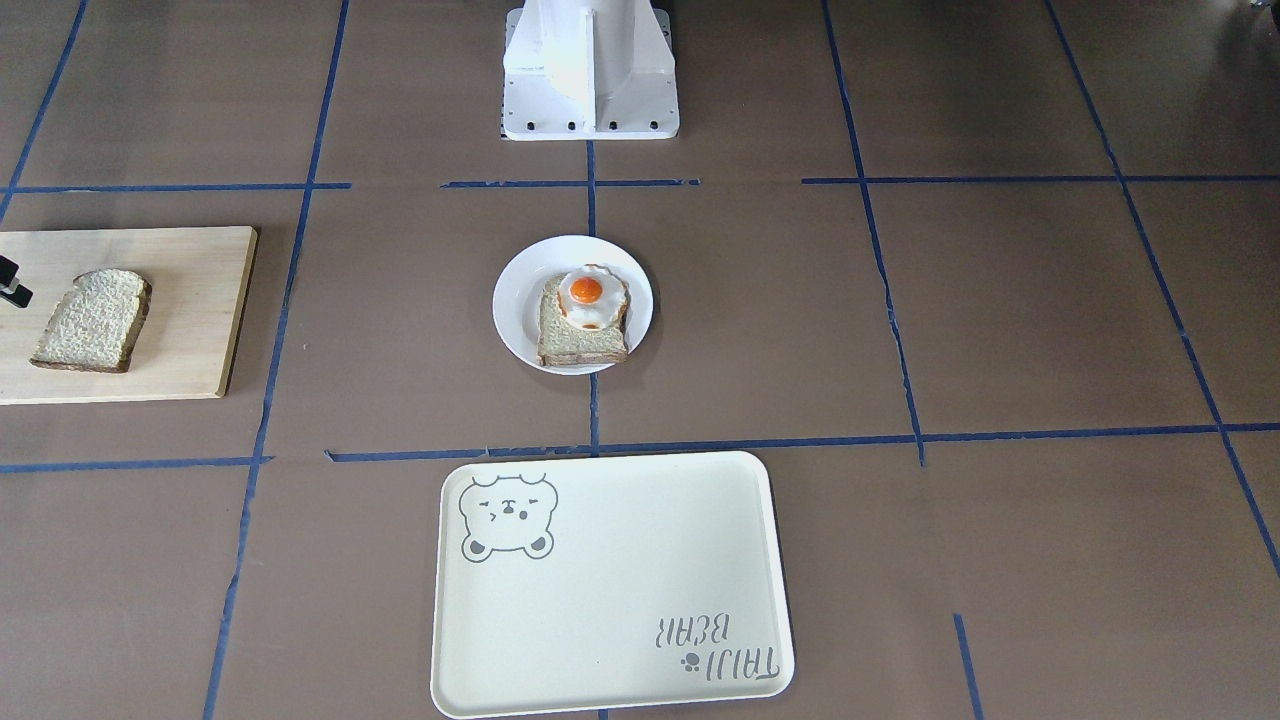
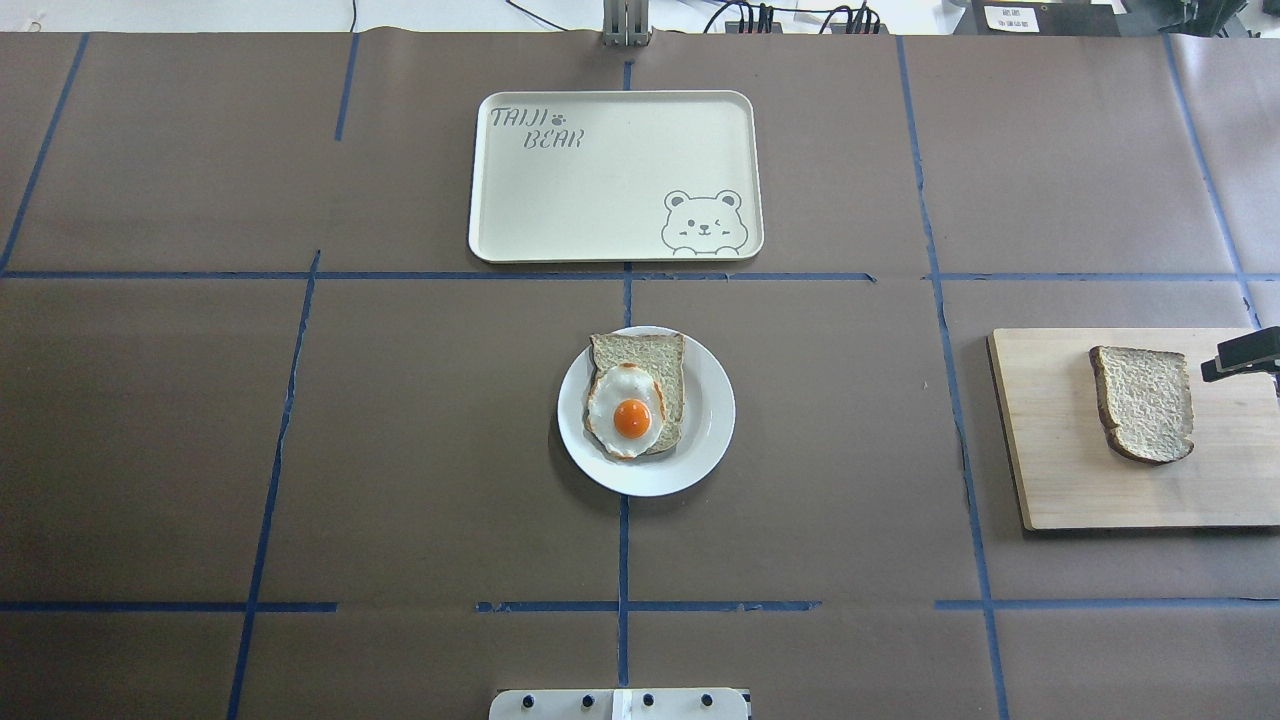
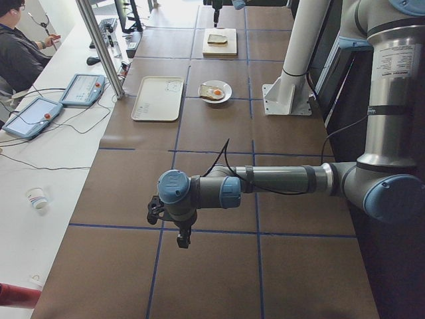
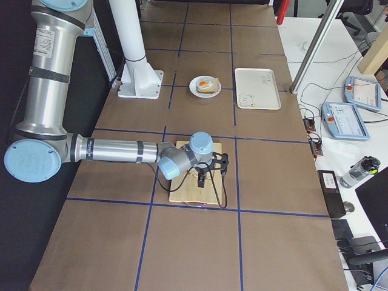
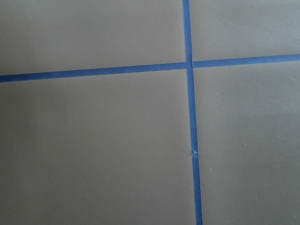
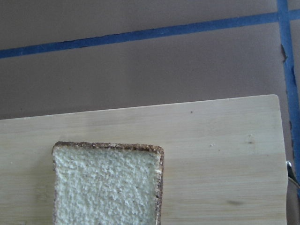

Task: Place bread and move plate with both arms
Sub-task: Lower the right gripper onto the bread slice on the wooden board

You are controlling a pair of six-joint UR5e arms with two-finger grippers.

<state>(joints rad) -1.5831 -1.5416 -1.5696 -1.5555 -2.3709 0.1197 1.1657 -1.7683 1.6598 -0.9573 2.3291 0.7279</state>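
The white plate [image 2: 712, 415] sits in the middle of the table [image 2: 400, 450], right on one of the blue tape lines [image 2: 624, 300]. It holds one slice of toast [image 2: 650, 360] with a fried egg [image 2: 626, 410] lying on top, the yolk facing up. Just beyond it, on the far side from the robot, there's a cream tray [image 2: 600, 190] with a bear drawing [image 2: 703, 222] in one corner and nothing in it, near the plate but not touching. Off toward the robot's right end of the table lies a pale wooden board [image 2: 1050, 450], and the plain bread [image 2: 1145, 403] rests flat on it, well apart from the plate and set near the board's middle. The right arm [image 4: 115, 150] reaches out low with its forearm about level and its wrist turned down over the board, so its jaws hang above the wood by the outer edge of the bread. Only a black sliver shows at the edge of the top view, but these jaws are wide apart. Its wrist camera looks down on the squared end of the slice and the board's corner. The left arm [image 3: 279, 179] stretches level over bare table at the other end, wrist bent down near a tape crossing [image 5: 189, 64], far from plate and tray. Its jaws stand wide apart too
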